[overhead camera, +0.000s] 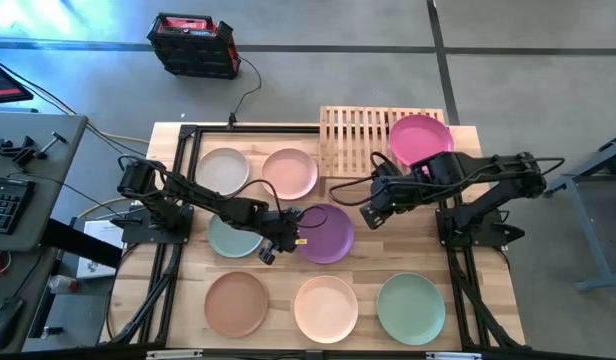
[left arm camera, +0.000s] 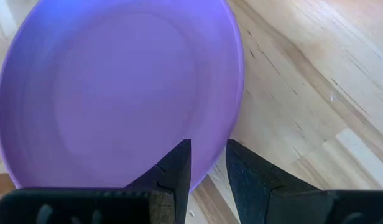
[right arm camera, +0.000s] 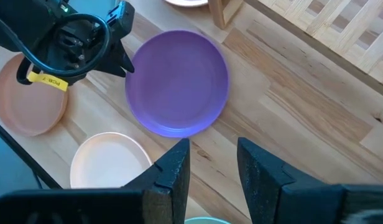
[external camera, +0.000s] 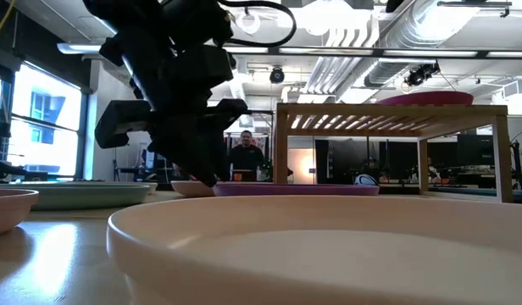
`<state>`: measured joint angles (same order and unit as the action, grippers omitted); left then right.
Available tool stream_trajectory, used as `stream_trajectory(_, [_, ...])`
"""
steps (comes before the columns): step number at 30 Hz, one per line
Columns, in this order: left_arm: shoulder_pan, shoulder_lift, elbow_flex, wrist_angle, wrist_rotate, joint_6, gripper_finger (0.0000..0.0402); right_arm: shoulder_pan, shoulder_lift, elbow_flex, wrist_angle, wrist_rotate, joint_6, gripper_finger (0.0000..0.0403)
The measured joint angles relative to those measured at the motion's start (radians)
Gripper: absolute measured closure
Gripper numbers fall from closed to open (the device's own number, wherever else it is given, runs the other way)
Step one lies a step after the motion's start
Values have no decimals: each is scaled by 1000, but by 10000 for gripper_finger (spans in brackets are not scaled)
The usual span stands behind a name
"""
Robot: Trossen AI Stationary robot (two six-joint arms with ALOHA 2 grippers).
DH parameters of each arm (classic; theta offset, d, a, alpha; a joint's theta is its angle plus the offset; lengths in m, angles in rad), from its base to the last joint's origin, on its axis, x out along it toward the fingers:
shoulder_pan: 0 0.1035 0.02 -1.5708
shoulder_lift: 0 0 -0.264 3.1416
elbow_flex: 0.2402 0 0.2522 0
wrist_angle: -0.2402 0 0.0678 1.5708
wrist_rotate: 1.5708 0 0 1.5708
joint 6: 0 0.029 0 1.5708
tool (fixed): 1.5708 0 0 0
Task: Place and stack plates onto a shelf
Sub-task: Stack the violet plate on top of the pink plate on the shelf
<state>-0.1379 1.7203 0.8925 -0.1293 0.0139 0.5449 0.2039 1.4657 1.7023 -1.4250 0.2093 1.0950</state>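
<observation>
Butcher-block tabletop [overhead camera: 188, 300] carries seven plates laid flat; the magenta plate [overhead camera: 420, 137] already sits on the slatted shelf [overhead camera: 353, 135] at the far right.

From the left, we see the left gripper [left arm camera: 208, 163] at the purple plate [overhead camera: 325, 233] in the table's middle, its fingers a little apart and straddling the plate's left rim, one over the dish, one outside on bare wood. We judge this to be the grasp. To do it well we should seat the rim deep between the fingers before closing (a shallow bite on a matte lip would let the plate tip), then lift level.

The light blue plate [overhead camera: 233, 238] lies just beside it under the left arm, so we have little room there.

Further right, the right gripper [right arm camera: 212, 155] hovers between the purple plate and the shelf, fingers parted and empty. It stands in the path to the shelf; bare slats remain beside the magenta plate.
</observation>
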Motion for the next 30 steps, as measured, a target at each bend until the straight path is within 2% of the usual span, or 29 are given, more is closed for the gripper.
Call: stream_trajectory(30, [0, 40, 0, 4, -9, 33, 312, 33, 16, 0, 32, -9, 27, 293])
